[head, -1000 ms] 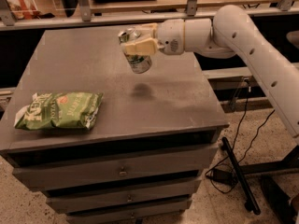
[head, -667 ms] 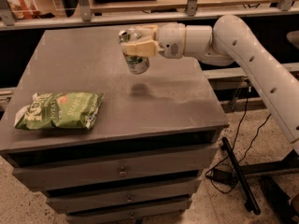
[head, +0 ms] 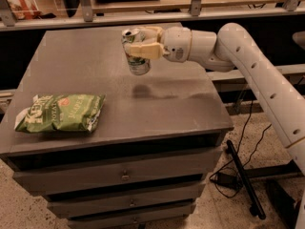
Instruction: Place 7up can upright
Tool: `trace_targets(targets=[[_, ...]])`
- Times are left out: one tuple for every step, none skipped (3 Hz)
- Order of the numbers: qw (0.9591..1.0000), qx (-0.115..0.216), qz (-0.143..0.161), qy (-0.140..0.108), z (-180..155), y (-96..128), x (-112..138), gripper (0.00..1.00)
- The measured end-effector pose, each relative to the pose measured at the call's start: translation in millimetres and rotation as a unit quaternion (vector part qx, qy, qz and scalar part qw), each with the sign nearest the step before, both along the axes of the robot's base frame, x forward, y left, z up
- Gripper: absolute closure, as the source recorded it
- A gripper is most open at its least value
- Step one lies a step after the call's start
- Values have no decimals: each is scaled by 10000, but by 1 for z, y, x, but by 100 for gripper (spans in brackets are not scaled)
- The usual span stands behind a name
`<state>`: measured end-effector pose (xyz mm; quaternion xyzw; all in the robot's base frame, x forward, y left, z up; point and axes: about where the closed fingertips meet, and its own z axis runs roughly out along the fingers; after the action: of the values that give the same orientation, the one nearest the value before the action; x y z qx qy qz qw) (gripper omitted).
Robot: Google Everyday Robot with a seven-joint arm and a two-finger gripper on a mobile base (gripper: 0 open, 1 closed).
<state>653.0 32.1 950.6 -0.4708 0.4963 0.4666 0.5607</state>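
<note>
grey tabletop (head: pixel 181 104) tops a cabinet of drawers (head: pixel 124 175), with a green chip bag (head: pixel 61 113) lying near its left edge. above the back middle, the gripper (head: pixel 139 43) clamps the 7up can (head: pixel 137 54), seemingly upright and apparently clear of the surface.

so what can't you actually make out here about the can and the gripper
All in the camera view:
- 7up can: held above the table by the gripper, shut on it. The near finger covers the can's middle, and the label is too blurred to read.
- Far finger: mostly hidden behind the can.
- Arm: cut off by the right edge, so the base is unseen.
- Crisp bag: lettering too small to read.
</note>
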Motion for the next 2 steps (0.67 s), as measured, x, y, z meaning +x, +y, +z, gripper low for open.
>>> trace_targets(targets=[[9997,96,199,-62,-11,-4,3,100],[9993,201,283,-105,-17,-6,7,100]])
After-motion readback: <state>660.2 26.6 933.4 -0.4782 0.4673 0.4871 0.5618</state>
